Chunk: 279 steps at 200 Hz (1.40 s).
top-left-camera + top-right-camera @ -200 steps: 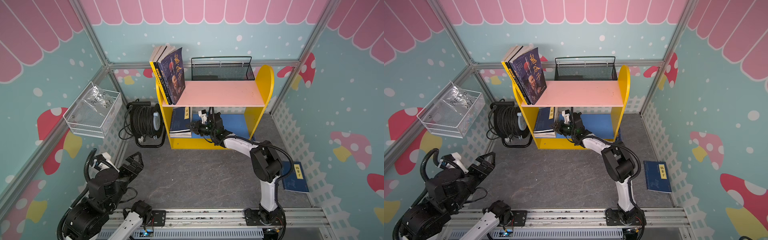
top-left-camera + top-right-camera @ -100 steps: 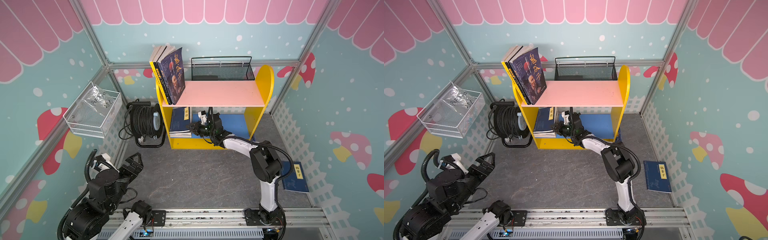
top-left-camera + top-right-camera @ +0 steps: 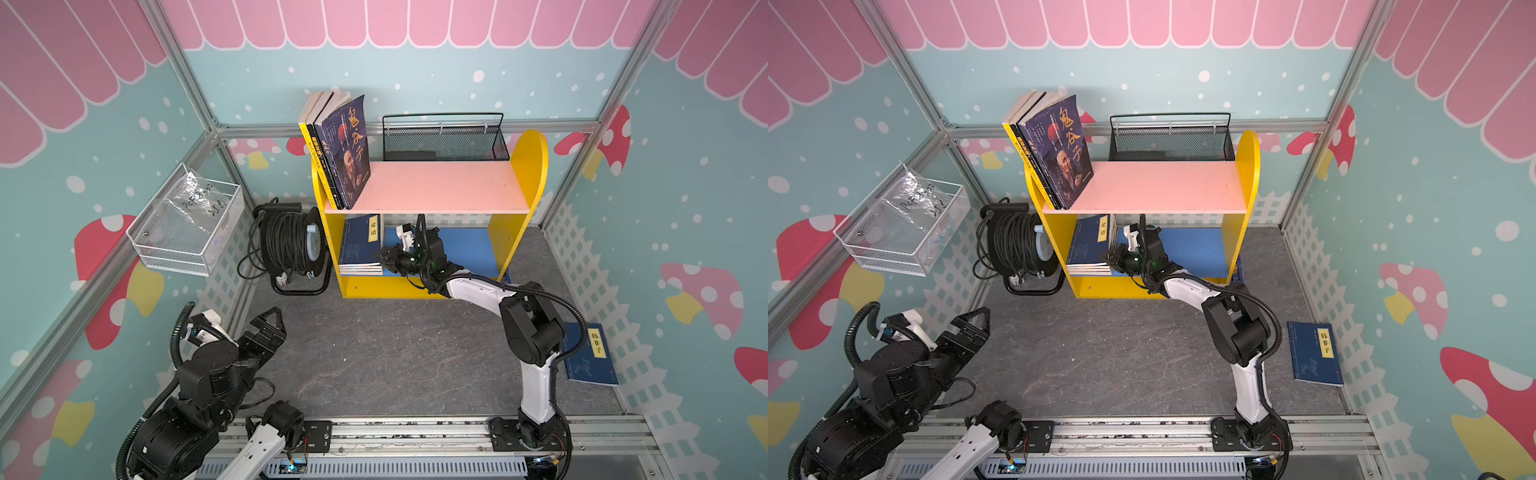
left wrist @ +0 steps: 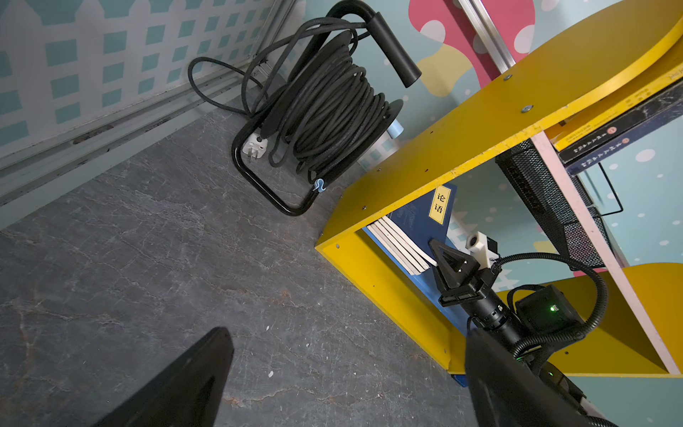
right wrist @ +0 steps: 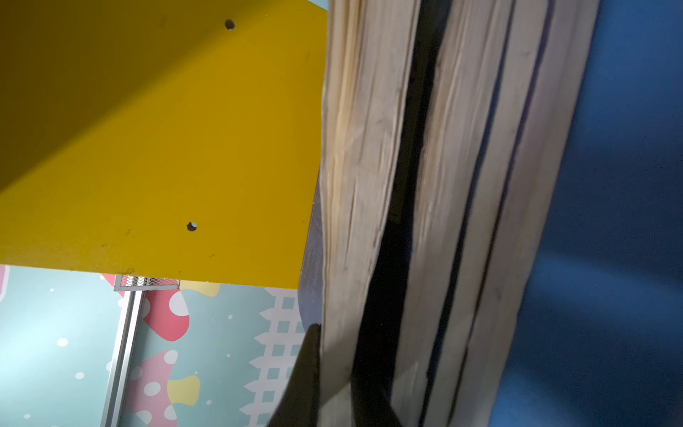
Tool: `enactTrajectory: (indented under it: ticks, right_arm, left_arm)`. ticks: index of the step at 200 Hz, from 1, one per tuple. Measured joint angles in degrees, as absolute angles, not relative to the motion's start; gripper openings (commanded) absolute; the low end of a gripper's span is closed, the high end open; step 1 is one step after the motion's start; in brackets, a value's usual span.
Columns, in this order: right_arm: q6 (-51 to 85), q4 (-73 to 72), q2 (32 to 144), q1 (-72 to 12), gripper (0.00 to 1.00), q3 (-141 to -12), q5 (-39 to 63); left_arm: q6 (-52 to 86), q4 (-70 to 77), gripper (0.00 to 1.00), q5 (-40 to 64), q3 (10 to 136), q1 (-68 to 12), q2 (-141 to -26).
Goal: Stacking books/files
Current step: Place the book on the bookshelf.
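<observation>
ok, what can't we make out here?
- Navy stack: far ends hidden under the pink shelf, both top views.
- Yellow book and black book: covers hidden behind the purple book.
- Mesh basket: mesh masks contents.
- Right gripper on top navy book: grip depth blurred, right wrist view.

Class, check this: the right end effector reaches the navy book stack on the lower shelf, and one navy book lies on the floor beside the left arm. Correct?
No: the floor's navy book lies beside the right arm, not the left, as both top views show. The right end effector does reach the navy book stack.
</observation>
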<state>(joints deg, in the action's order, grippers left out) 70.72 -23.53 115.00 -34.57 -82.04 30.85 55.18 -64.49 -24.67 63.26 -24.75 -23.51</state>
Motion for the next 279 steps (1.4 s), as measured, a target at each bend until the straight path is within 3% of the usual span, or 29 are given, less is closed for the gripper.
enactTrajectory:
  ticks: [18, 26, 38, 68, 137, 201, 279]
  right_arm:
    - [70.7, -23.5, 115.0, -34.6, 0.03, -82.0, 30.9]
    - [70.7, -23.5, 115.0, -34.6, 0.11, -82.0, 30.8]
    - [70.7, -23.1, 115.0, -34.6, 0.34, -82.1, 30.7]
    - [69.8, -22.0, 114.3, -35.0, 0.52, -82.9, 30.2]
    - [68.6, -17.1, 113.0, -35.7, 0.6, -84.2, 27.2]
    - [67.0, -14.0, 111.6, -35.8, 0.62, -84.2, 24.8]
    - [61.2, -1.0, 104.9, -35.6, 0.78, -81.4, 15.8]
  left_arm:
    - [55.4, -64.5, 0.99, -24.7, 63.1, -24.8, -23.4]
    - [55.4, -64.5, 0.99, -24.6, 63.0, -24.8, -23.3]
    - [55.6, -64.5, 0.99, -24.6, 62.8, -24.8, -23.2]
    - [56.0, -64.5, 0.99, -24.6, 62.3, -24.8, -22.5]
    - [56.2, -64.5, 0.99, -24.7, 62.3, -24.8, -22.4]
    - [56.2, -64.3, 0.99, -24.4, 61.5, -24.8, -22.4]
    - [53.7, -60.4, 0.99, -22.6, 61.4, -24.8, -27.8]
